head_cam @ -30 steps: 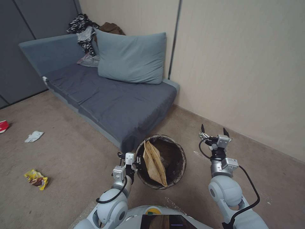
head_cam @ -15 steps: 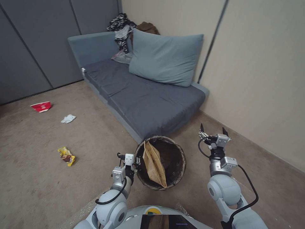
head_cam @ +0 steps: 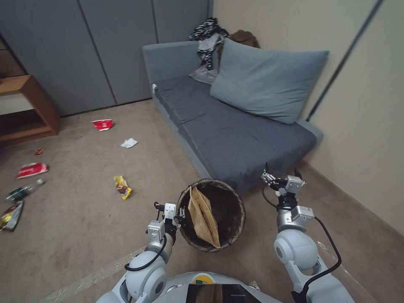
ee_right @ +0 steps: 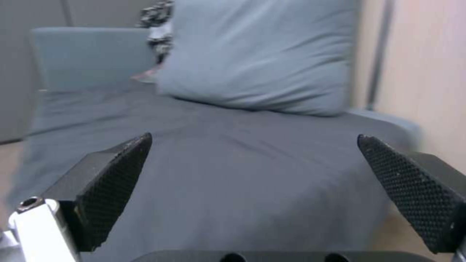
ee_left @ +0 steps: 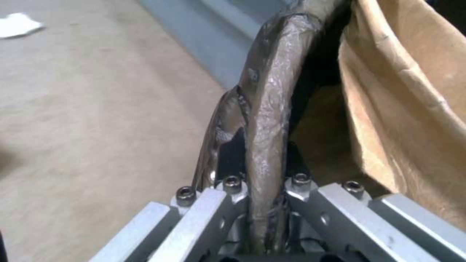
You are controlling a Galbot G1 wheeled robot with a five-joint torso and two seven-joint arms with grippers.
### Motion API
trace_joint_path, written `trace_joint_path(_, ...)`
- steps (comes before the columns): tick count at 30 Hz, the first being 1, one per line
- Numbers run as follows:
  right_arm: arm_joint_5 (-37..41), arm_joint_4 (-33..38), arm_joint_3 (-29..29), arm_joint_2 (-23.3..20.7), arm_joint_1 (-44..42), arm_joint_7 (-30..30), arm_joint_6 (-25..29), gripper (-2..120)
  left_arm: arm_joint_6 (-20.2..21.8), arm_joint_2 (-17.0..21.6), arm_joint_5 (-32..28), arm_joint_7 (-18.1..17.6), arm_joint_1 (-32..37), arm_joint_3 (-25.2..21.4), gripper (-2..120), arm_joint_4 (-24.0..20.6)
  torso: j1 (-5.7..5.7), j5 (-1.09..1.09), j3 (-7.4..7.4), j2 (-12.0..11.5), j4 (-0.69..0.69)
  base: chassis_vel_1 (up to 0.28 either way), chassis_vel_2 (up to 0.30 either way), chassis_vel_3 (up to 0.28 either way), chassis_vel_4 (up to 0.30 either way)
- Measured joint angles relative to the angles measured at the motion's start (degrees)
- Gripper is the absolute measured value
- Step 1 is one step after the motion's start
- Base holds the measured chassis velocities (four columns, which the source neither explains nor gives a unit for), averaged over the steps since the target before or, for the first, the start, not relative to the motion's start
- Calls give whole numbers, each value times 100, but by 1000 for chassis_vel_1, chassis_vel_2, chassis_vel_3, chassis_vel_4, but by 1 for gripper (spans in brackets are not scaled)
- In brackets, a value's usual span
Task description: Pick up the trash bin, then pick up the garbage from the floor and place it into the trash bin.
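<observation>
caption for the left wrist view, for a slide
Left gripper clamped on the bag-lined rim of the trash bin, brown paper bag inside.

Beige carpet floor (head_cam: 84, 219) bears scattered wrappers (head_cam: 122, 187), tissue (head_cam: 128, 143), red cup (head_cam: 103, 124).

The head camera swung leftward, so the sofa (head_cam: 235, 126) slid toward the right of the head view. More floor (head_cam: 84, 210) came into sight, with a wooden shelf (head_cam: 25, 105), a red cup (head_cam: 102, 124), a red wrapper (head_cam: 32, 169) and a bottle (head_cam: 23, 190).
</observation>
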Motion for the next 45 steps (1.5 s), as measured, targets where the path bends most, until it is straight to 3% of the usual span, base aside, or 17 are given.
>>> trace_joint_path(45, -57, 12, -42, 67, 80, 17, -29, 100, -39, 0, 57, 5, -21, -27, 0, 37, 0, 0, 0, 0, 1, 121, 115, 119, 116)
